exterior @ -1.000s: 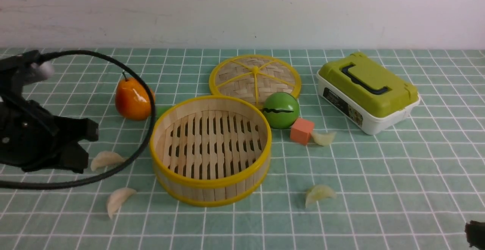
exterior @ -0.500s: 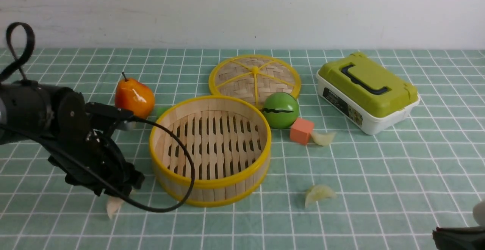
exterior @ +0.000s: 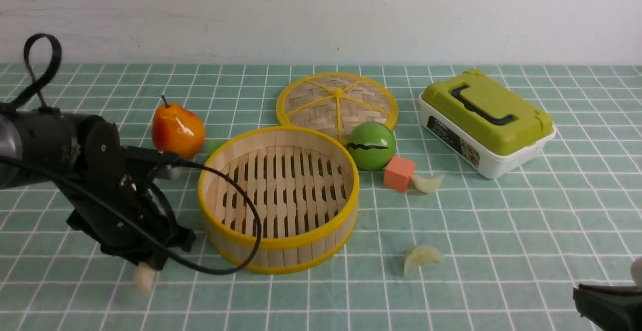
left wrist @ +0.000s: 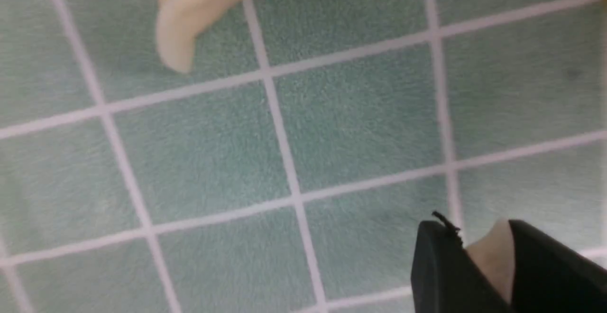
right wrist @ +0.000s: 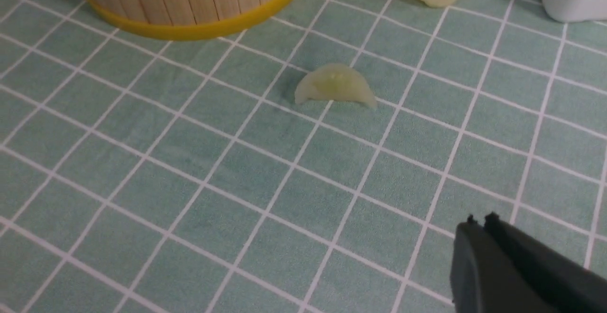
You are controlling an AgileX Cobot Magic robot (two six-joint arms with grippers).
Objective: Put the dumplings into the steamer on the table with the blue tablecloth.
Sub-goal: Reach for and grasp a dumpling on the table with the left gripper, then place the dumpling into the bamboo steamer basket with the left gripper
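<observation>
Now, on the cloth [exterior: 501,230]: steamer [exterior: 278,243] upright in the middle, slatted floor facing up. Left gripper [exterior: 148,265] low over the grid just beside the steamer's near-left wall, fingers [left wrist: 436,275] pinching a dumpling [exterior: 144,278], its pale body poking out below the tips in the front view and wedged between the two black pads in the left wrist view. Cannot tell whether lifted clear of the cloth or touching it. Black cable [exterior: 258,230] from the left arm looping across the steamer's left side in the front view. Second dumpling [left wrist: 189,14] flat on the cloth, apart from the fingers, seen only from the left wrist. Third dumpling [exterior: 423,257] on the cloth to the near right of the steamer, apart from its wall. Fourth dumpling [exterior: 427,182] farther back on the right, touching an orange cube [exterior: 399,173], itself just beside a green ball [exterior: 372,145]. Lid [exterior: 337,101] flat behind the steamer, the ball just in front of its near-right edge. Pear [exterior: 176,130] upright off the steamer's far-left side; box [exterior: 486,123] well apart at the far right. Right gripper [exterior: 584,301] raised at the near-right corner, well apart from the third dumpling, tips pressed together.
</observation>
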